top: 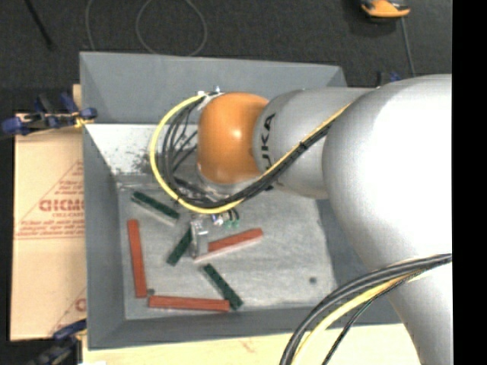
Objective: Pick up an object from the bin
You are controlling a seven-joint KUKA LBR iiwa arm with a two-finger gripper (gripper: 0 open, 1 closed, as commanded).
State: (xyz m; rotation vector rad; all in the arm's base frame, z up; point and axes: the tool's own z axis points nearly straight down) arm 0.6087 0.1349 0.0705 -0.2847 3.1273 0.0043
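Note:
My gripper (pixel 201 236) reaches down under the arm's orange cover into the middle of the bin. Its tip is at the spot where a dark green stick (pixel 179 249) and a pale red stick (pixel 237 240) meet. The green stick slants down to the left from it, and the red stick runs off to the right. Whether either stick is held is hidden. Another dark green stick (pixel 154 205) lies just up and left of the gripper.
A long red stick (pixel 137 258) lies upright along the bin's left side, and another red stick (pixel 189 303) lies along the front. A third green stick (pixel 222 286) slants by the right end of the front red stick. The arm covers the bin's right and back.

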